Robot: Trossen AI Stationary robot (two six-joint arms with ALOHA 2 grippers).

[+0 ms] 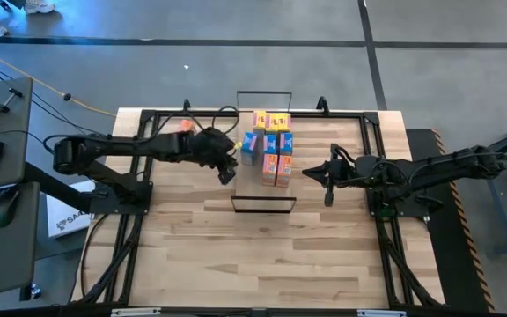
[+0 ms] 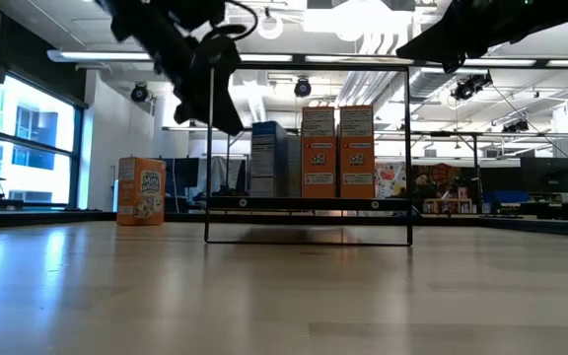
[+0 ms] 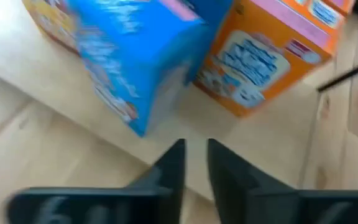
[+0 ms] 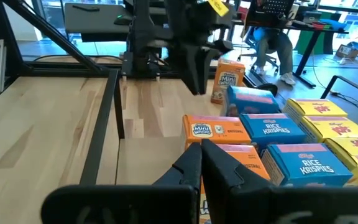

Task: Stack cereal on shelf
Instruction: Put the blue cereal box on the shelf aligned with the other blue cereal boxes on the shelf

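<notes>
Left gripper [image 1: 228,171] hangs just off the shelf's [image 1: 265,191] left edge — fingers [image 3: 173,167] a narrow slit apart, nothing between them. Right gripper [image 1: 327,187] waits off the shelf's right edge, fingers pressed together, empty. On the shelf, the cereal [image 1: 270,146] stands packed together toward the far end, orange, blue and yellow. Farther back — one orange box [image 2: 141,191] stands alone near the table's far-left corner.

Printed cardboard cereal boxes [image 1: 269,145] stand on a matt light-wood shelf [image 1: 263,192] with thin black wire.
</notes>
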